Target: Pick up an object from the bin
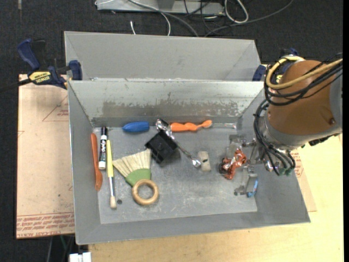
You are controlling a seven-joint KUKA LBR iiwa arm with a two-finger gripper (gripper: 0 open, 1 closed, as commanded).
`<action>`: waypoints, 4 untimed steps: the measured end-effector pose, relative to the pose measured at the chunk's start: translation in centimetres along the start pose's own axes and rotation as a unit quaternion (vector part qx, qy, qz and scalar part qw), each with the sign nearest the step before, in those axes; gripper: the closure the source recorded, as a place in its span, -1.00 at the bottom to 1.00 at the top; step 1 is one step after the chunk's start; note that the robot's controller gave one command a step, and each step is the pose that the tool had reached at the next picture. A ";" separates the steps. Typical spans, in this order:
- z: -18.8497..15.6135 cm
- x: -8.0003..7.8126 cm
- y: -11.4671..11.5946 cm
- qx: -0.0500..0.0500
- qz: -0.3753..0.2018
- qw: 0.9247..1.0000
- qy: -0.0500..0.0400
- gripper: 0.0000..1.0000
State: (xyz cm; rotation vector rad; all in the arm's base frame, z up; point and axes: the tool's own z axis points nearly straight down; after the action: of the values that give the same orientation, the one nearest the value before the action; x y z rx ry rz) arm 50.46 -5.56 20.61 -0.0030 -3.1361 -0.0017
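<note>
Gripper sits low beside a crumpled red-orange foil-like scrap, likely approaching; its spread I cannot tell; centring comes next.

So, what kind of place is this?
Most likely a robotics lab or test workshop. A robot arm reaches into a grey metal bin of small loose things, such as a wooden ring and a marker, and cables lie on the dark floor behind.
</note>
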 end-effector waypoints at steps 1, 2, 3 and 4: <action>-0.3 -0.2 0.0 0.000 -0.001 1.000 -0.003 -1.00; 5.4 -3.7 -1.3 0.001 -0.080 0.997 -0.005 -1.00; 12.5 -7.7 -3.6 0.003 -0.253 0.967 -0.009 -1.00; 13.6 -8.0 -6.0 0.001 -0.203 0.979 -0.007 -1.00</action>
State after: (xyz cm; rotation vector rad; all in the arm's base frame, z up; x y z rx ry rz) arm 58.39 -11.51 6.99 0.6366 -3.0864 0.0007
